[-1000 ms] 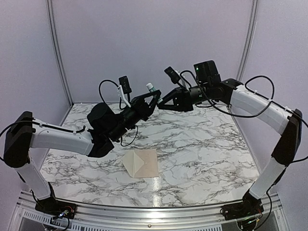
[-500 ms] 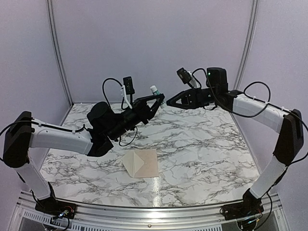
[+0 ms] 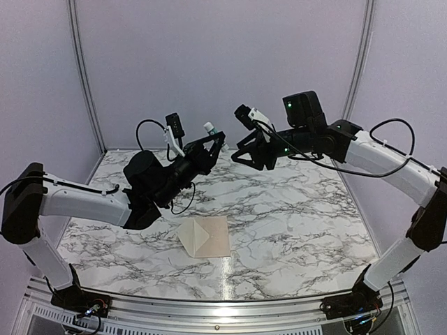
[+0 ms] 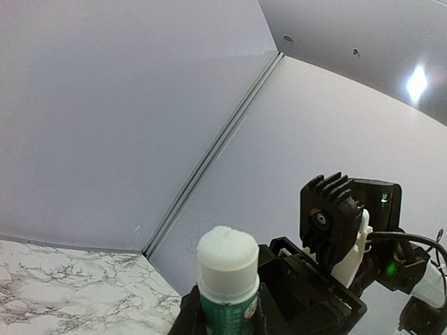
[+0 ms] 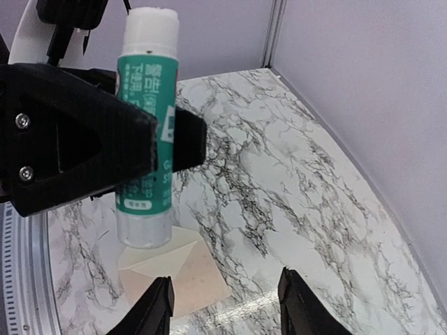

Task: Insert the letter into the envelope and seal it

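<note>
Glue stick [image 5: 148, 84] in L hand [image 3: 211, 142] blocks R hand [image 5: 223, 286] straight ahead; room free above envelope [image 3: 195, 239].

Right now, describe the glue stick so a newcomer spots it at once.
Above the marble table, find the left hand, raised in mid-air. It grips the glue stick upright: a green-labelled tube with white ends, unlike the flat cream envelope on the table.

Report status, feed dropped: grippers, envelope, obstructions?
Left gripper shut on glue stick, raised. Right gripper open beside it. Envelope flat on table. Nothing blocking it.
</note>
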